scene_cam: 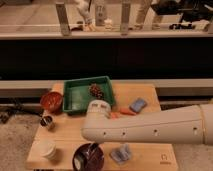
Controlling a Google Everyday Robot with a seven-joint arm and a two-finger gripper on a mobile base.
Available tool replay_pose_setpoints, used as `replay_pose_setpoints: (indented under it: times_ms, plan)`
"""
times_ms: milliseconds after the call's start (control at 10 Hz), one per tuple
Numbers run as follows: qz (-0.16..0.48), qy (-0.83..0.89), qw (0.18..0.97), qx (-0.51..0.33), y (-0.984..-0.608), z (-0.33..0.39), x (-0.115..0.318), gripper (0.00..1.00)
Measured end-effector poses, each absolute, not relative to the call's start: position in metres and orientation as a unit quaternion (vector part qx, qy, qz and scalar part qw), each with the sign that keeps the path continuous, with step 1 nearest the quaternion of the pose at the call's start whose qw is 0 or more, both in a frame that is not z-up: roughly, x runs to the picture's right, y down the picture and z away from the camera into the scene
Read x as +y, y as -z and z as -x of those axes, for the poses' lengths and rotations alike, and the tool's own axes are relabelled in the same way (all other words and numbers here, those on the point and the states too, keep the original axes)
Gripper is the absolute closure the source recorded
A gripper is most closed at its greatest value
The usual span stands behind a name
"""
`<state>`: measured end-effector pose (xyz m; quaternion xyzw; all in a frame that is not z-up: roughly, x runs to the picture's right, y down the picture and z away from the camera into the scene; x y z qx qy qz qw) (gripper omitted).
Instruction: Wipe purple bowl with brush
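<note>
Wooden table (70, 131) before a dark wall and a railed ledge, seen from above. Green tray (75, 98) at the table's rear holds a pinecone (96, 91). Red-brown bowl (51, 101) sits just left of the tray, touching its left wall or nearly so; a small metal cup (47, 122) stands in front of that bowl. White paper cup (48, 149) occupies the front left corner. Purple bowl (88, 157) lies at the front edge, right of the paper cup and directly under the arm's elbow end. White arm (150, 130) crosses from the right; its gripper (93, 148) hovers above the purple bowl, largely hidden, so whether the jaws are apart or together cannot be told. Brush cannot be made out. Blue sponge (138, 105) and carrot (125, 112) lie behind the arm; a crumpled blue-grey cloth (121, 153) lies right of the purple bowl.
</note>
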<state>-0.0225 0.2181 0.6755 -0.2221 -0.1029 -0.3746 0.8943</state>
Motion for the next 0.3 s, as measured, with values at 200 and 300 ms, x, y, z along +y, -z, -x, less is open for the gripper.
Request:
replay_pose_setpoints:
  times_ms: [200,300]
  plan:
    - [0.229,0.369,0.896,-0.096,-0.6721,0.0131,0.2229,1.0]
    - [0.233,0.366,0.896,-0.093,-0.6705,0.0101,0.2252,1.0]
